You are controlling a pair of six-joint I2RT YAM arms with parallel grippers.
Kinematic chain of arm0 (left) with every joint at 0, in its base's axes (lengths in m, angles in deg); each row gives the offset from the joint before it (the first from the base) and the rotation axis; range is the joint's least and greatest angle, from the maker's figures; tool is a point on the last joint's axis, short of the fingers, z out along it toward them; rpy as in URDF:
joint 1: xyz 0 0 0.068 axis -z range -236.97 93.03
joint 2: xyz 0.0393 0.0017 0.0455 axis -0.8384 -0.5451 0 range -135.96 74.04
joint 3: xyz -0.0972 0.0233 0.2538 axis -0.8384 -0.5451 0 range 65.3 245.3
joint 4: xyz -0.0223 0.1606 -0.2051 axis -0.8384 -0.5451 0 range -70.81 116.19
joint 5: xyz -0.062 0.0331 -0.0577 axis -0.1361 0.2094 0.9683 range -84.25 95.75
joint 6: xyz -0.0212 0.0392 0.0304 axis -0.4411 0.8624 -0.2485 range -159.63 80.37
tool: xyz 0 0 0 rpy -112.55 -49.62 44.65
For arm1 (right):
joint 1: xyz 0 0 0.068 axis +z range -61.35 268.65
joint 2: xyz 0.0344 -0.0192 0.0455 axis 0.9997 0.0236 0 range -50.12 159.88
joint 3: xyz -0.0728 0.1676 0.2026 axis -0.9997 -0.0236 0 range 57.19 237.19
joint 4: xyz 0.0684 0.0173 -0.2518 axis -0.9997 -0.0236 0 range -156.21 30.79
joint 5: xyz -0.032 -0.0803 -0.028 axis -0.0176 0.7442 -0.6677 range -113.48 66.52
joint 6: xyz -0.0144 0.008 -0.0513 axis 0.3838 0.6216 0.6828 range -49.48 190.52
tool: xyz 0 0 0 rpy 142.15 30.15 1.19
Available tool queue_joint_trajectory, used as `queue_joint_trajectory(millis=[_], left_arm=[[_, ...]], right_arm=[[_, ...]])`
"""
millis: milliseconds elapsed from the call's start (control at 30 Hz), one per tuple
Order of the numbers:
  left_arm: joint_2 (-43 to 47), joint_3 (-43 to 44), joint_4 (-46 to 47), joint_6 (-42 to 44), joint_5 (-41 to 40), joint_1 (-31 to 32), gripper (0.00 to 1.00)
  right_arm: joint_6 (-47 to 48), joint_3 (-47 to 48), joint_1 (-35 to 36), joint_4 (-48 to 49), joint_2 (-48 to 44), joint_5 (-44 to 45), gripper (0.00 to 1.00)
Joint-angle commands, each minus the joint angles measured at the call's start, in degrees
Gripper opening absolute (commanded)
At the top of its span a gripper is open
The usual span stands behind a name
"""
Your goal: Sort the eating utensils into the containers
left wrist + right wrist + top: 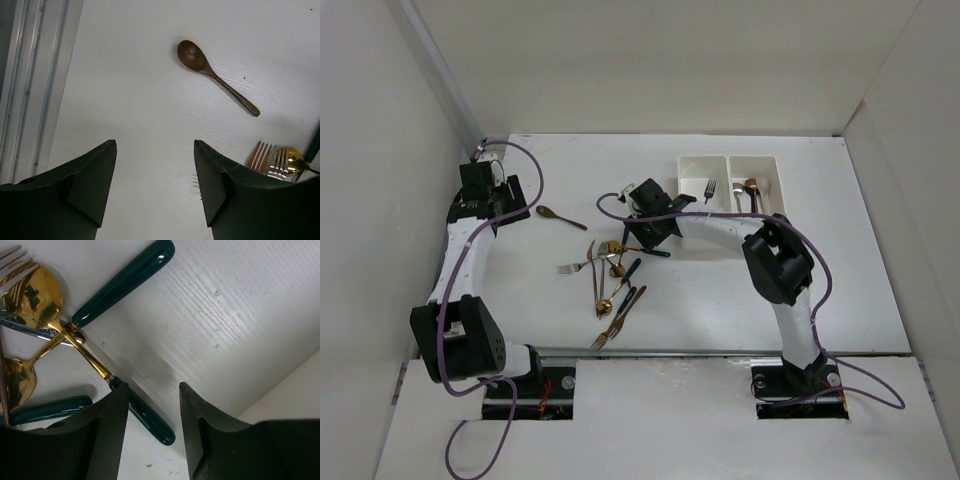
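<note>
A pile of gold, copper and green-handled utensils (612,285) lies mid-table. A dark wooden spoon (560,216) lies apart to its left; it also shows in the left wrist view (215,76). Two adjoining white bins (730,163) stand at the back right, a fork (709,189) in the left bin, spoons (751,192) in the right. My right gripper (152,390) is open low over the pile's far end, a green handle (150,417) between its jaws by the left finger. My left gripper (155,145) is open and empty above bare table, near the wooden spoon.
White walls enclose the table on three sides. A metal rail (30,90) runs along the table's left edge beside my left gripper. A bin wall (295,390) shows right of my right gripper.
</note>
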Motion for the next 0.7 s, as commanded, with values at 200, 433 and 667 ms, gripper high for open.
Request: queue_joint_trajectory(millis=[200,433,667], left_arm=[[-0.12,0.35,1.12,-0.75,1.72,-0.37,0.6],[0.41,0.35,1.12,-0.75,1.72,-0.89,0.6],[0.41,-0.18,1.12,-0.75,2.33,-0.89,0.6]], right_arm=[[0.0,-0.93,0.15,-0.34,2.03,1.68,0.5],[-0.52,1.61,0.15,-2.97,4.23,3.44,0.46],[-1.58,0.38,0.77,-2.36,-0.69,4.67,0.46]])
